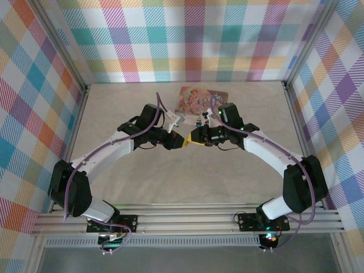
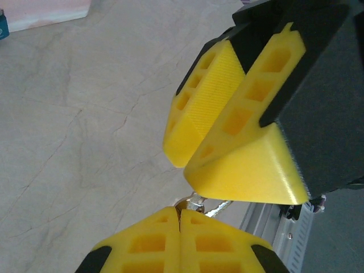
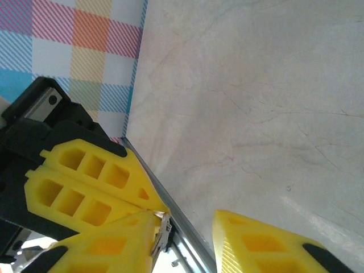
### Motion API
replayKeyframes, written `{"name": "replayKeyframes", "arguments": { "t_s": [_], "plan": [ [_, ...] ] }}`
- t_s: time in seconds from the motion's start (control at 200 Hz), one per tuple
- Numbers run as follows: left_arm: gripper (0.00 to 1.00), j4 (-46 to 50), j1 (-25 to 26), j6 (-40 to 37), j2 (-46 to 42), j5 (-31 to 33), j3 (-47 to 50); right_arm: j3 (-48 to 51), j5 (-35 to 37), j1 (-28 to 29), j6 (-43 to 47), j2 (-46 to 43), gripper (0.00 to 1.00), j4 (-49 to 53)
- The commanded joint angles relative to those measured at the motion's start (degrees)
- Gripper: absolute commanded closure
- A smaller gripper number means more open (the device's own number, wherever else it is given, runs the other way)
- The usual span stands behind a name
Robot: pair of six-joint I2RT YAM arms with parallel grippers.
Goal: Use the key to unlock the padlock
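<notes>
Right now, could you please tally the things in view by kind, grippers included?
grippers: 2, the left gripper and the right gripper
key: 1, pinched in the left gripper
padlock: 1, only a blue sliver beside the box
pink tin box: 1
total: 5

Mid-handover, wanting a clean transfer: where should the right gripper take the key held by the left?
Take the key by the short metal end poking out of the left gripper's shut fingertips; the rest is hidden between them. Bring the right gripper in head-on, opposite the left, jaws straddling that end.
</notes>
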State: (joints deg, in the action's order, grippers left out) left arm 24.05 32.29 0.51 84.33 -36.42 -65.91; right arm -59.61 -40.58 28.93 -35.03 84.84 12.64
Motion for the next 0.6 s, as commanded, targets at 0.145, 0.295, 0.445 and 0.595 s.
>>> {"name": "replayKeyframes", "arguments": {
  "t_s": [0.145,0.295,0.445,0.595],
  "plan": [
    [1.00,1.2,0.7,-1.4,-1.1,-0.5,0.7,-1.8,-2.8,0.5,2.0,1.1,1.00,-1.8],
    [0.90,2.6,0.6,-1.2,-1.3,4.2,0.0,-1.9,-0.7,0.5,4.2,-0.6,1.00,-0.9],
    [0.62,2.7,0.5,0.2,-2.8,11.4,0.1,-4.8,7.5,0.5,12.6,-3.4,1.00,6.8],
    [0.54,1.0,-0.1,2.9,-4.8,16.4,1.3,-10.3,21.8,0.5,23.3,-4.9,1.00,18.0]
  ]
}}
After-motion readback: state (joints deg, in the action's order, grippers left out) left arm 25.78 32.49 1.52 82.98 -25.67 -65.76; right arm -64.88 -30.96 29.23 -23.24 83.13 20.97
